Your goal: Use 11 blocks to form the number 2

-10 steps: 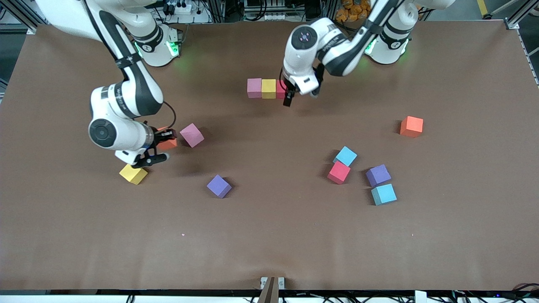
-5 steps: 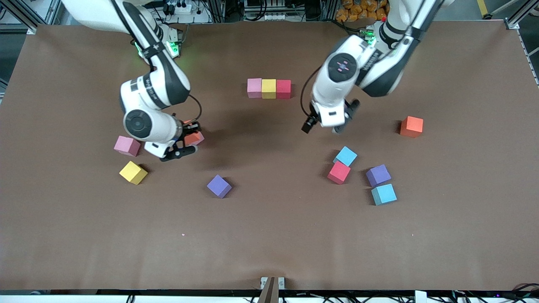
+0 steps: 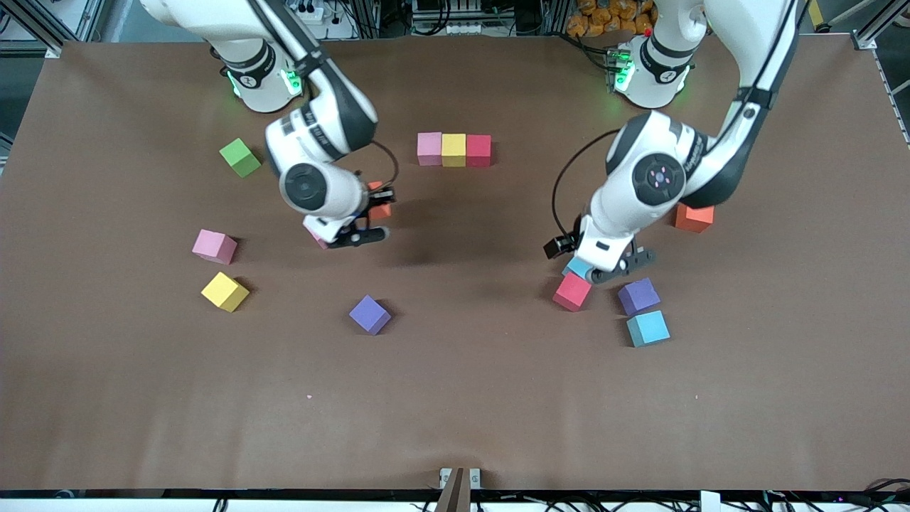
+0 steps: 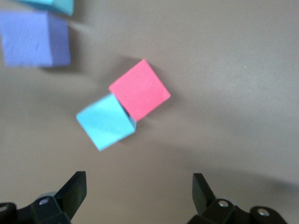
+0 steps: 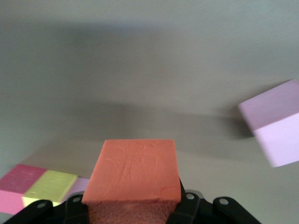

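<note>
Front view, catalogue of the scene, largest item first. The tabletop (image 3: 455, 398) is being shown as a wide brown sheet carrying every block.

Work done: a row of three cubes, pink (image 3: 429, 148), yellow (image 3: 453, 149) and red (image 3: 478, 150), is lying edge to edge near the robots' bases and is being taken as the top bar of the number 2. Eight blocks of the eleven are being judged outstanding.

Work in hand: the right gripper (image 3: 370, 220) is being held above the tabletop, over the stretch between the row and the purple cube (image 3: 370, 314), its jaws clamped tight on an orange block (image 5: 135, 175). The left gripper (image 3: 604, 269) is being held high over the light blue cube (image 4: 105, 121), jaws spread wide and holding nothing; that cube is touching a red cube (image 4: 140, 89) at one corner, so a clean grasp is being judged awkward.

Loose stock:
- a second purple cube (image 3: 638, 296) and a second light blue cube (image 3: 648, 328), just beside that pair;
- a second orange cube (image 3: 694, 217), partly hidden by the left arm;
- a pink cube (image 3: 215, 246) and a yellow cube (image 3: 225, 291) toward the right arm's end;
- a further pink cube (image 5: 273, 122), mostly hidden under the right wrist.

Not required: a green cube (image 3: 240, 157).
</note>
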Robot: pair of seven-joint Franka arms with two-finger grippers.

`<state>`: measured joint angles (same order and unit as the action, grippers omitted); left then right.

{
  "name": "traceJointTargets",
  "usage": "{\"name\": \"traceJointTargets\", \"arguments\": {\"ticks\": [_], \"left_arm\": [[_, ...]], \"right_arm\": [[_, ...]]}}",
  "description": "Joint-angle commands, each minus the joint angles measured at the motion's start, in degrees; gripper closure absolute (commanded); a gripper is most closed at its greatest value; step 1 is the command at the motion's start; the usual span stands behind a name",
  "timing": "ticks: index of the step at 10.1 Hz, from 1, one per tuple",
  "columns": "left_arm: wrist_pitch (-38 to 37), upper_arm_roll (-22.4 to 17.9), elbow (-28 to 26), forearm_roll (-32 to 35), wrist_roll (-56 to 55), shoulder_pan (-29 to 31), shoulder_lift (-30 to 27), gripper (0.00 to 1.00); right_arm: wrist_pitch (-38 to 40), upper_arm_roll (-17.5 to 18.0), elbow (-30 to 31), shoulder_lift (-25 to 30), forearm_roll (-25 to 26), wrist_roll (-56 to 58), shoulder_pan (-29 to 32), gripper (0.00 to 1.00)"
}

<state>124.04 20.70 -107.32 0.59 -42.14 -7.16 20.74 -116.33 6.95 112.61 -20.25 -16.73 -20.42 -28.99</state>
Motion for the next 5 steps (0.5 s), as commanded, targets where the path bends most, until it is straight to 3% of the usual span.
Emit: {"name": "traceJointTargets", "arguments": {"ticks": [1, 3, 5], "left_arm": [[-1.7, 0.5, 4.6, 8.5, 10.2, -1.2, 4.2, 0.00], [-1.7, 0.5, 7.9, 15.1, 15.1, -0.5, 7.3, 0.00], [-1.3, 0.5, 10.4, 16.6, 20.4, -1.2, 11.9, 0.00]], "right_arm": [[0.2, -0.4, -8.3, -6.7, -2.8, -8.8, -5.5, 0.94], [-0.1, -0.4, -15.4, -12.2, -2.9, -15.8, -10.5, 0.94], [-3.2, -0.4, -18.9, -16.3, -2.3, -18.3, -14.3, 0.94]]}}
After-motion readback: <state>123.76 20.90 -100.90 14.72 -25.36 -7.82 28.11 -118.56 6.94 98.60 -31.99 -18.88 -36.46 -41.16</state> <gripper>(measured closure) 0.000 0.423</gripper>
